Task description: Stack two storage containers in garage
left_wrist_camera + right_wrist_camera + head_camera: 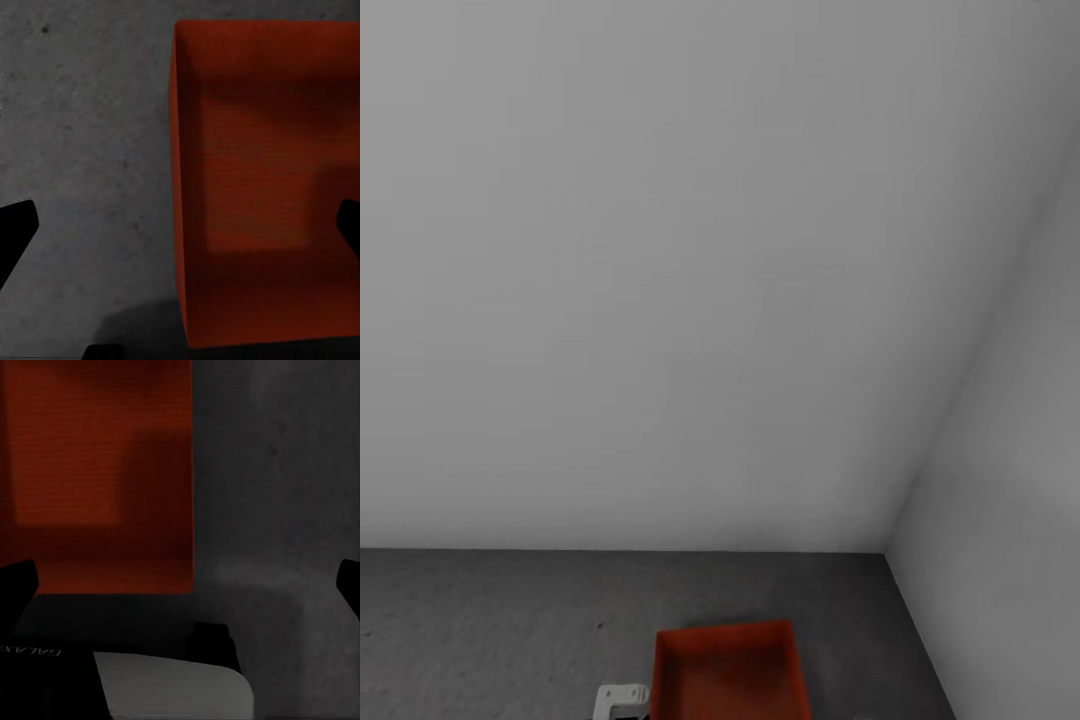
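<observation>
Nearest you: left gripper fingers spread wide, straddling the left wall of one storage container. Right gripper fingers equally apart, empty, over the right wall. Container: one counted, sitting on the floor in the garage corner. Risk: closing off-centre would tip it.

The one readable text is in the right wrist view: pale capital letters "GALAX", upside down and cut off by the picture's edge, on a black robot body panel just beside a pale grey housing. No lettering, numbers or labels can be read on the storage container, the floor or the grey walls.
</observation>
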